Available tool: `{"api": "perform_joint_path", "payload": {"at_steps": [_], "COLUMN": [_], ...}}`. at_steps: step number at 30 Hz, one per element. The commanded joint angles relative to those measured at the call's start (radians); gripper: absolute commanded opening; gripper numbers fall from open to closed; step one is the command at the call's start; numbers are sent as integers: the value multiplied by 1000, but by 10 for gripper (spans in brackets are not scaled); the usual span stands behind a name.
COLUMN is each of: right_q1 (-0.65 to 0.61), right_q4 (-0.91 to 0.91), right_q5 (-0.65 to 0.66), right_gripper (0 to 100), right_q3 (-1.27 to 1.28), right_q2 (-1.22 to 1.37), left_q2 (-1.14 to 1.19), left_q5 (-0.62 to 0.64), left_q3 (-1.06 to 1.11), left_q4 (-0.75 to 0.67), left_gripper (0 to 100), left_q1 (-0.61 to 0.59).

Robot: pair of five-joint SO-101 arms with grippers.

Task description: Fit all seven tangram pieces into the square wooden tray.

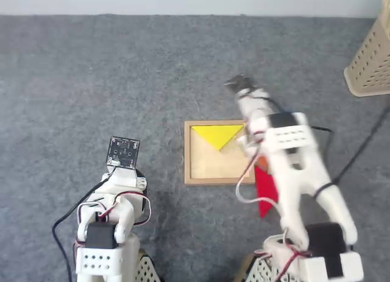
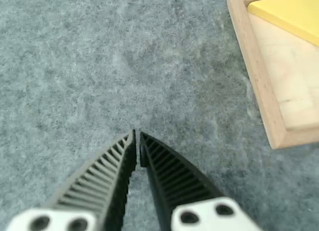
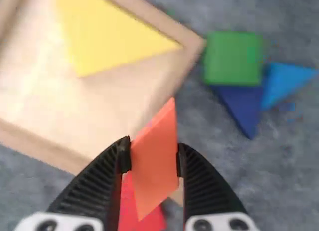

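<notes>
Tangram piece (image 3: pixel 155 158) in right end effector (image 3: pixel 152 146)

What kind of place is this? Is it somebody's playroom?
Probably a robot test bench, not a playroom: a wired left arm and right arm stand at a grey felt table with a wooden tray holding a yellow puzzle piece.

A grey, felt-like carpet (image 1: pixel 91 75) covers the whole tabletop, its nap mottled and slightly fuzzy; along the far edge runs a pale, plain strip, probably a wall (image 1: pixel 183 0); at the far right corner stands a beige basket (image 1: pixel 373 53) with rows of small holes, partly out of view; the light is even, the shadows soft.
</notes>
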Motion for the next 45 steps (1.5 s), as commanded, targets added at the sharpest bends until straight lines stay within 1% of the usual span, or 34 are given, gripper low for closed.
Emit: {"api": "perform_joint_path", "payload": {"at_steps": [1,3,5,8,10,11,16,18,21,23,25,29,31,33,36,40,45], "right_q1": [168,232,277,305,309,309,303,303,300,272,219,39,-59,-125,-157,-165,-160], "right_q4": [-47,-56,-67,-67,-56,-56,13,51,120,185,234,248,246,231,200,179,65], "right_q5": [37,86,172,281,273,264,138,106,57,37,17,3,2,-3,-44,-77,-112], "right_gripper": [13,13,13,13,25,46,188,206,206,206,206,206,206,207,208,209,210], "right_q3": [-9,-9,-9,-9,-8,-3,-12,-15,-9,9,69,255,325,367,382,381,422], "right_q2": [30,64,87,119,136,139,120,77,-22,-113,-214,-383,-424,-441,-430,-374,-242], "left_q2": [-3,-3,-3,-3,-3,-3,-3,-3,-3,-3,-3,-3,-3,-3,-3,-3,-3], "left_q5": [9,9,9,9,9,9,9,9,9,9,9,9,9,9,9,9,9], "left_q3": [-5,-5,-5,-5,-5,-5,-5,-5,-5,-5,-5,-5,-5,-5,-5,-5,-5], "left_q4": [5,5,5,5,5,5,5,5,5,5,5,5,5,5,5,5,5], "left_gripper": [11,11,11,11,11,11,11,11,11,11,11,11,11,11,11,11,11], "left_q1": [-6,-6,-6,-6,-6,-6,-6,-6,-6,-6,-5,-5,-5,-6,-6,-6,-6]}}
